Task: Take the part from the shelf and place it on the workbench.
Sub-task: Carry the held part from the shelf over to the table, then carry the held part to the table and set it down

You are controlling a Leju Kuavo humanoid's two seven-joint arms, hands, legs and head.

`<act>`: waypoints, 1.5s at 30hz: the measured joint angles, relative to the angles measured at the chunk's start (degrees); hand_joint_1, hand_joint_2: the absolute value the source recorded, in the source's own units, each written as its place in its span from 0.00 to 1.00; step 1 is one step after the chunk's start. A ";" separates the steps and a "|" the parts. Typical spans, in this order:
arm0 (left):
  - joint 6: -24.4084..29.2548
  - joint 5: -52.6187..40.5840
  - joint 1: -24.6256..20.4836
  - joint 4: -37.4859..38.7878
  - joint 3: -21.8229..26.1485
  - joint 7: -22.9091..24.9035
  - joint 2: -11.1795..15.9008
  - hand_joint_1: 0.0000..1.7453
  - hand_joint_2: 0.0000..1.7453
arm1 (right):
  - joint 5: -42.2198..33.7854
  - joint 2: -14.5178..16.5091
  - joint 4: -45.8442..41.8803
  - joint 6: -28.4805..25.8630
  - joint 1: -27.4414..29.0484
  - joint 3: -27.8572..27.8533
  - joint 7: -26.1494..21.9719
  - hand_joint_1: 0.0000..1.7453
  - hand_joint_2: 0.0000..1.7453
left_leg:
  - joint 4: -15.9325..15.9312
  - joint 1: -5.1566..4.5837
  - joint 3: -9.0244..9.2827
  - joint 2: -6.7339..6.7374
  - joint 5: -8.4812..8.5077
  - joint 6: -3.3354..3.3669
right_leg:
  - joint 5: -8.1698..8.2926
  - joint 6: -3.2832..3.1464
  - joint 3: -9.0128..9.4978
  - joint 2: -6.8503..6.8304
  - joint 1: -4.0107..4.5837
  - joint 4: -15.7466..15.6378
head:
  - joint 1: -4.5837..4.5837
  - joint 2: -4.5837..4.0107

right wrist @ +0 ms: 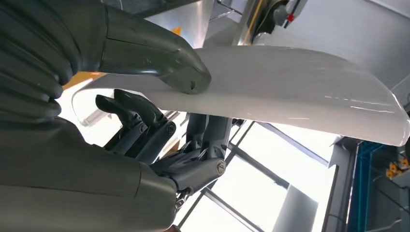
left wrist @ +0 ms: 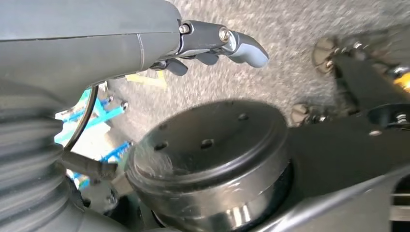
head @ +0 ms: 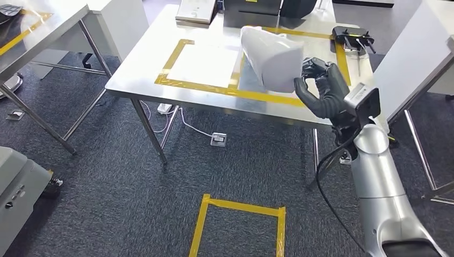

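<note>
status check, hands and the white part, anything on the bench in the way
Right hand grips the white part, held above the workbench. Left hand holds nothing, hanging over the floor. Taped zone bare but for a flat white sheet; black tool off at the far corner.

A steel desk [head: 144, 59] stands on dark grey carpet floor [head: 107, 176]. Yellow tape [head: 225, 90] marks a rectangle on the desk top, split by a strip into two fields. A white sheet [head: 206, 64] lies flat in one field. Just beyond the tape's far corner rests a black tool [head: 350, 37]. Near the desk's far edge, past the tape, sits a pale flat box [head: 197, 12]. On the floor, a yellow tape square [head: 241, 225] lies well apart from the desk.
</note>
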 joint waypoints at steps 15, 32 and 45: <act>-0.01 -0.01 -1.00 0.01 -1.15 0.81 0.08 0.00 1.00 | 3.19 2.69 23.46 -8.19 -15.41 0.34 -0.86 1.00 1.00 | 5.67 -0.26 3.70 -0.34 -5.46 -2.39 | 7.32 -2.06 -5.79 -0.24 0.09 -5.40 | 0.01 -0.01; -0.01 -3.65 -2.27 0.00 -4.95 3.52 0.19 0.00 1.00 | 10.95 7.00 45.20 -19.18 -30.02 3.38 11.87 1.00 1.00 | -1.37 -0.94 -0.40 -0.34 1.49 0.92 | 0.06 -0.44 -4.69 0.08 0.66 4.73 | 0.07 -0.01; -0.01 -3.08 -3.41 -0.33 -6.15 2.46 -0.40 0.00 1.00 | 12.74 3.75 52.64 -22.46 -31.00 4.56 20.57 0.00 0.00 | -0.93 -0.85 5.10 -0.53 -4.03 -0.32 | 9.36 -1.19 -6.88 -0.22 0.71 -6.64 | -0.01 0.01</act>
